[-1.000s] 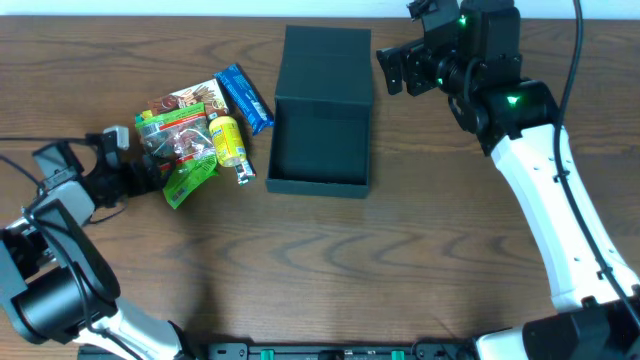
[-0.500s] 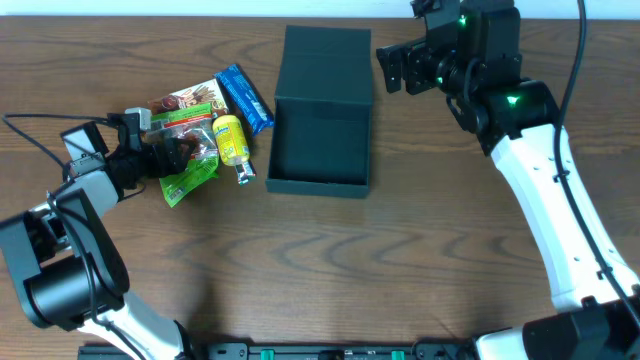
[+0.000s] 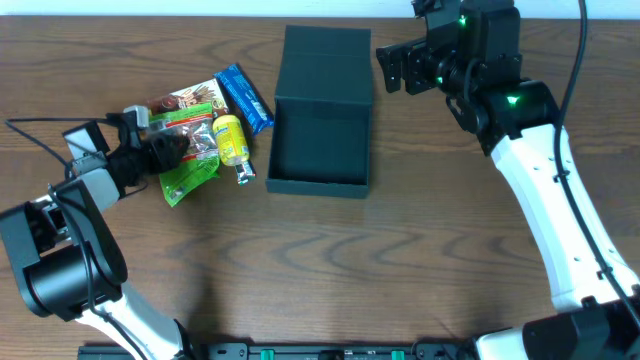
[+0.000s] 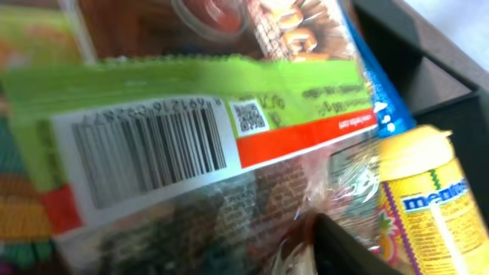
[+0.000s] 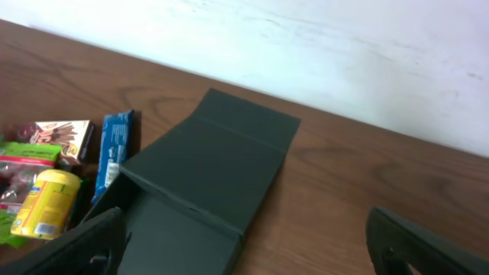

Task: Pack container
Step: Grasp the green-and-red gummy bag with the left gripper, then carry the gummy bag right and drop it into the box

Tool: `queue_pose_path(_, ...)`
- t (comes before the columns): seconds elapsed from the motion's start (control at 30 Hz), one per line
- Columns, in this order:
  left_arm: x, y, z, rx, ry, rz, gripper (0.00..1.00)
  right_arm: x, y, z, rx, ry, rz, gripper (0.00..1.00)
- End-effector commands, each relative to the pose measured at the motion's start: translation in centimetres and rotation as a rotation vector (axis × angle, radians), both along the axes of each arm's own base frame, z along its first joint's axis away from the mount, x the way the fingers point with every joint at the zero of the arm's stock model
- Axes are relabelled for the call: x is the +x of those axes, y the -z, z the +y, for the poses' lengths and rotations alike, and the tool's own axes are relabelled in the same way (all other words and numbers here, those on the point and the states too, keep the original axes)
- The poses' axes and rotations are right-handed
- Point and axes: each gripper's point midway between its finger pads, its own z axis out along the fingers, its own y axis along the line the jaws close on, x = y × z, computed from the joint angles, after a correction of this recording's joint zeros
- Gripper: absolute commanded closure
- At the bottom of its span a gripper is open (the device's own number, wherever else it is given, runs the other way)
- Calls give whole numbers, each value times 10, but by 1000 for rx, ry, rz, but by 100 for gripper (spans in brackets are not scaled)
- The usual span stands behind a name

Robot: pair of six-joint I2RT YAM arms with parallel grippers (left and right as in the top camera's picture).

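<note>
The container [image 3: 318,186] is a dark teal-green square box standing open mid-table, its hinged lid [image 3: 327,62] laid flat behind it; the right wrist view shows the container [image 5: 199,168] too. Left of it lies a pile of snacks. My left gripper [image 3: 160,152] is pushed into that pile, closing on a clear packet with a green barcode header [image 3: 178,135]. That packet [image 4: 191,137] fills the left wrist view, with one dark finger [image 4: 355,252] against its crinkled film. My right gripper [image 3: 398,68] hangs open, nothing in it, above the lid's right edge, fingers wide apart in its own view [image 5: 252,252].
In the pile are a yellow Mentos bottle [image 3: 230,140], a blue packet [image 3: 245,98], a brown packet [image 3: 185,100] and a green packet [image 3: 188,180]. The wall runs along the table's far edge [image 5: 306,61]. Bare wood lies in front of and right of the box.
My left arm reached right into the snack pile and its jaws are closing on the clear green-headed packet. The right arm and the box have not moved.
</note>
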Motion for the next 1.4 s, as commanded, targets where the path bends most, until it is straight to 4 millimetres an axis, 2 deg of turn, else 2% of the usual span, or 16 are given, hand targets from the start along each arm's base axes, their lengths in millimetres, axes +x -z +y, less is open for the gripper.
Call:
queue_pose_path(0.0,13,-12,0,-35,1,-25,55,0,3,-1,9,10,15,1)
queue_pose_path(0.1,15,-15,0,-54,-2,-25,69,-1,5,-1,7,10,21,1)
queue_pose_path(0.17,14,-18,-3,-68,9,-32,76,-1,5,-1,7,10,21,1)
queue_pose_path(0.3,15,-21,-5,-109,2,-21,84,-1,5,-1,7,10,21,1)
queue_pose_path(0.37,15,-22,-5,-119,-6,-16,85,-1,5,-1,7,10,21,1)
queue_pose_path(0.5,17,-40,-4,-120,-17,-42,90,-1,5,-1,7,10,21,1)
queue_pose_path(0.57,18,-56,-3,-114,-23,-70,94,-1,5,-1,7,10,21,1)
queue_pose_path(0.7,18,-99,-4,-95,-30,-149,94,-1,5,-1,7,10,21,1)
queue_pose_path(0.9,4,-164,-14,-64,7,-275,94,0,4,-2,8,11,18,1)
queue_pose_path(1.0,-9,-197,-36,-97,107,-351,95,1,3,-4,9,16,12,1)
queue_pose_path(1.07,-15,-209,-56,-121,163,-370,94,3,2,-8,10,25,8,1)
queue_pose_path(1.17,-18,-214,-88,-137,235,-371,94,6,2,-19,11,49,8,1)
queue_pose_path(1.23,-20,-212,-124,-151,311,-358,94,9,3,-33,13,81,12,1)
queue_pose_path(1.37,-17,-200,-179,-128,332,-295,94,11,8,-57,39,153,49,1)
